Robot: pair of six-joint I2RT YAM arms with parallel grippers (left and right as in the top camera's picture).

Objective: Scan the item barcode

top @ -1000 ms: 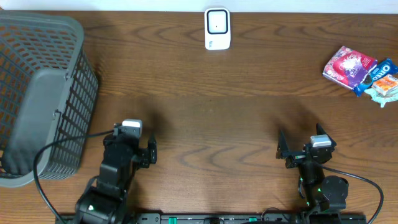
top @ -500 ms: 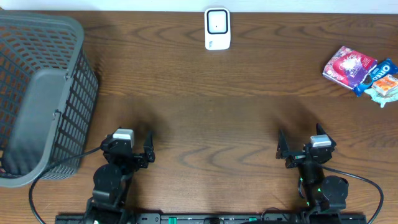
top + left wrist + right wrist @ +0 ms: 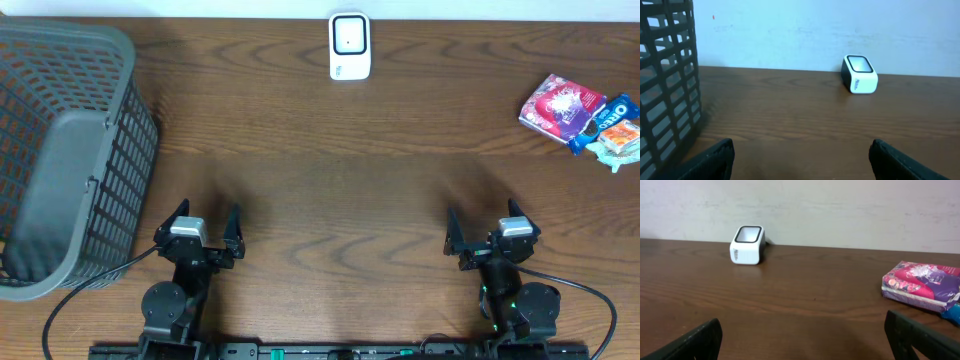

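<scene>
While both pincers stand wide and empty at the bottom of the overhead frame, the left gripper [image 3: 205,215] at lower left and the right gripper [image 3: 483,222] at lower right, the goods to be scanned lie in a small heap at the upper right edge: a pink packet [image 3: 562,106] with a blue packet [image 3: 605,118] and an orange packet [image 3: 620,138] crowded against its right side. The pink packet looks like a glossy film wrapper, probably light, soft and somewhat slippery, and likely to crumple if squeezed hard. A gentle pinch across its width near the free left end therefore seems the best hold, clear of its two neighbours. Which face carries the barcode cannot be told. The scanner [image 3: 349,45] stands at top centre with its window turned upward, close before the wall [image 3: 840,205] and well apart from the heap. Between them the table [image 3: 330,170] is bare wood, so the right arm has open room to reach and to carry leftwards. The heap sits near the right border of the frame, and how close the table's edge runs there cannot be told; the basket [image 3: 60,150] fills the upper left, near the left gripper
</scene>
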